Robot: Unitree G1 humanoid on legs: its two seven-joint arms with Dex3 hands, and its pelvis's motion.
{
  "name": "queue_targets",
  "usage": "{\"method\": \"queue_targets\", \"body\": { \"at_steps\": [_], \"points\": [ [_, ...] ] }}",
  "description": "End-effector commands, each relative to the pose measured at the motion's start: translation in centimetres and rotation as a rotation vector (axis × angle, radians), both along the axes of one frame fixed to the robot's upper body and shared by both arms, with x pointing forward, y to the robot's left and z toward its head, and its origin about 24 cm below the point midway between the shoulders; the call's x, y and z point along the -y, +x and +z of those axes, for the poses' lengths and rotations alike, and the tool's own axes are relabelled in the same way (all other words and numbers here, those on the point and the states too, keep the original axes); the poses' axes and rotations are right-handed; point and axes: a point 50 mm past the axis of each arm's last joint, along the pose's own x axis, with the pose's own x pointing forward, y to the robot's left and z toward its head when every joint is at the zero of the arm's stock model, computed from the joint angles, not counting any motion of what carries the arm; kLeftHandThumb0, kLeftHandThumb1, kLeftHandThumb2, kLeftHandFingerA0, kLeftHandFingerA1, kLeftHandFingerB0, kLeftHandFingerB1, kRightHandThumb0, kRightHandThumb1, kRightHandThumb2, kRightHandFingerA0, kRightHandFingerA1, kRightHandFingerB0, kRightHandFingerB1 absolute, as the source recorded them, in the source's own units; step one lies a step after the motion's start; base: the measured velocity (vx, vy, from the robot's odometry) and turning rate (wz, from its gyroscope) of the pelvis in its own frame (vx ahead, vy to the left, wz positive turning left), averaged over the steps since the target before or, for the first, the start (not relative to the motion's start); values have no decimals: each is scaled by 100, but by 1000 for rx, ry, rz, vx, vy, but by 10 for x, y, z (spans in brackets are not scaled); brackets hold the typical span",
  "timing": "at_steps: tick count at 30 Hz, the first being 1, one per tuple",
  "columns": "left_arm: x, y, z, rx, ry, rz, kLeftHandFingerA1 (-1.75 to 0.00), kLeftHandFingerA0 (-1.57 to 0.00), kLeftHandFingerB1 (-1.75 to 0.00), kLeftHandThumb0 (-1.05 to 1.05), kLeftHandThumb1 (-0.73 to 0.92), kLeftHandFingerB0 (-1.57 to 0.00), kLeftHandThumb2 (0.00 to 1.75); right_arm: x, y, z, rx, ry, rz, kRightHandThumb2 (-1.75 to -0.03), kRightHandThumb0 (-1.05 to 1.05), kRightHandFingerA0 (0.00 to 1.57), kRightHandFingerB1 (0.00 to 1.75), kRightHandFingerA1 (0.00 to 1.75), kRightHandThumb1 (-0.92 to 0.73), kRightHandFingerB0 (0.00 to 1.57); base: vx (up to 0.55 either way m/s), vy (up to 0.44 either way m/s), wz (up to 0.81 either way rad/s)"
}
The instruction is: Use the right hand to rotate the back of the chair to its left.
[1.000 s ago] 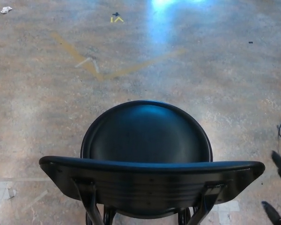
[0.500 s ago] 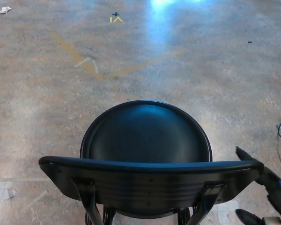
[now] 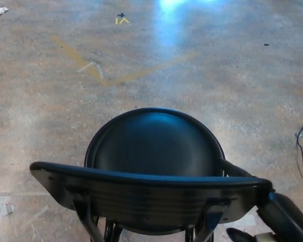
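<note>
A black chair stands right in front of me, its round seat facing away and its curved back across the bottom of the head view. My right hand comes in at the bottom right corner and holds the right end of the back. One finger lies along the seat side of the back, and the thumb sits below and behind it. My left hand does not show.
The chair stands on a bare concrete floor with faded yellow tape lines. A thin black cable lies at the right edge. A scrap of white paper lies at the far left corner.
My right hand has come in from the right edge and closed around the right end of the chair back. The back has shifted left more than the seat. The camera drifted slightly.
</note>
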Motion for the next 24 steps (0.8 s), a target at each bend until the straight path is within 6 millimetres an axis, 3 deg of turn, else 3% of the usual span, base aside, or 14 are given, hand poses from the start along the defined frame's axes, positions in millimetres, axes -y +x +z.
{"method": "queue_targets", "body": {
  "at_steps": [1, 5, 10, 14, 15, 23, 24],
  "points": [
    [-2, -2, 0, -4, 6, 4, -47, -46, -39, -63, 76, -39, 63, -26, 14, 8, 25, 5, 64, -67, -105, 0, 0, 0, -87, 0, 0, 0, 0],
    [-3, -1, 1, -12, 16, -23, -46, -46, -39, -64, 77, -39, 63, -38, 19, 12, 42, 11, 92, -64, -104, 0, 0, 0, -87, 0, 0, 0, 0],
    [-5, 3, 2, -12, 23, -39, -47, -46, -38, -66, 77, -38, 63, -76, 29, 22, 76, 19, 174, -65, -104, 0, 0, 0, -86, 0, 0, 0, 0],
    [-6, 3, 2, -15, 26, -51, -46, -45, -37, -66, 78, -38, 63, -90, 31, 26, 76, 16, 209, -67, -105, 0, 0, 0, -85, 0, 0, 0, 0],
    [-6, 2, 3, -17, 31, -52, -47, -46, -38, -65, 78, -39, 63, -105, 33, 29, 81, 16, 254, -65, -103, 0, 0, 0, -85, 0, 0, 0, 0],
    [-7, 3, 3, -15, 34, -51, -47, -46, -38, -66, 78, -39, 63, -157, 32, 39, 97, -22, 392, -66, -104, 0, 0, 0, -86, 0, 0, 1, 2],
    [-8, 4, 3, -7, 37, -42, -49, -47, -39, -64, 76, -39, 63, -174, 30, 39, 83, -29, 436, -64, -103, 0, 0, 0, -84, 0, 0, 0, 0]
  ]
}}
